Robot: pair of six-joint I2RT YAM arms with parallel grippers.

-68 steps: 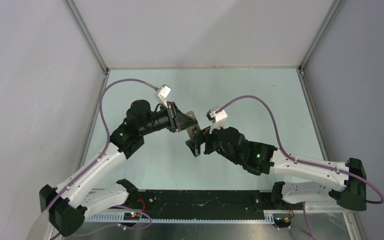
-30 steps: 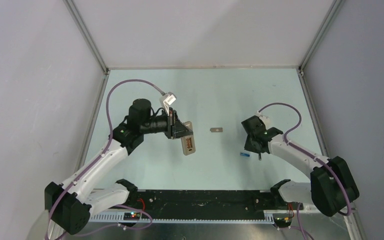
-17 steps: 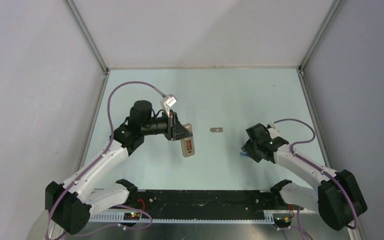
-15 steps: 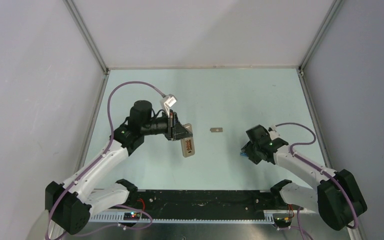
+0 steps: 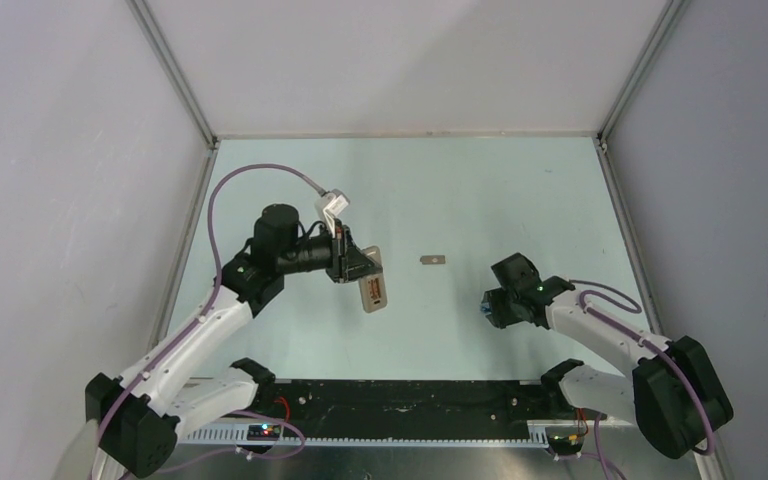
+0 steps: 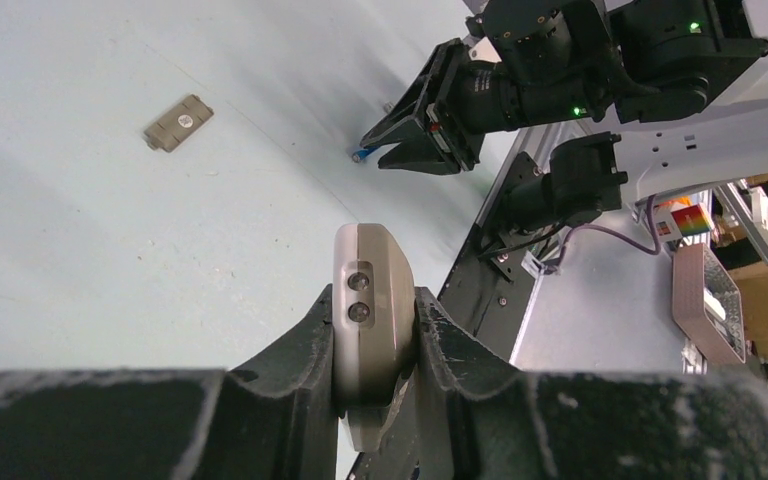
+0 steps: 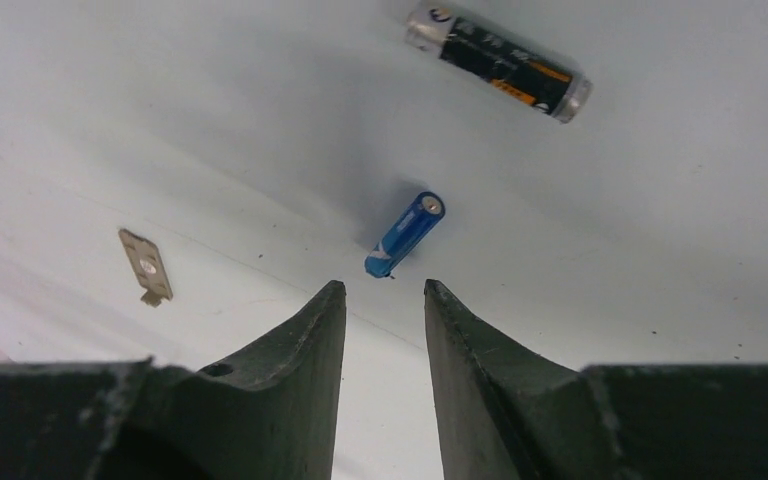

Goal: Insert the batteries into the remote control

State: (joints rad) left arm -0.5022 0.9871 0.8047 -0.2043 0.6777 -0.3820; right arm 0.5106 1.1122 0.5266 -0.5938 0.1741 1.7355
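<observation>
Left gripper point(image 6: 373, 302): clamped hard on the remote control point(image 5: 371, 290), one finger on each broad face.
Remote control: out in front of the left arm, left of the table's middle. It seemed to be carried clear of the table point(image 5: 430, 190). From above, its tan back with the recessed slot faced up and its free end pointed toward the near edge.
Right gripper point(image 7: 380, 292): jaws stood a narrow way apart with nothing between them, low over the right side of the table.
Blue battery point(image 7: 405, 234): lay flat on the table just ahead of the right fingertips, roughly in line with the gap. I could not tell whether a fingertip touched it.
Black battery point(image 7: 498, 61): lay flat farther out, apart from the blue one, with orange print on its wrap.
Small grey plate point(image 5: 432, 259): flat on the table between the two arms, well apart from both grippers.
</observation>
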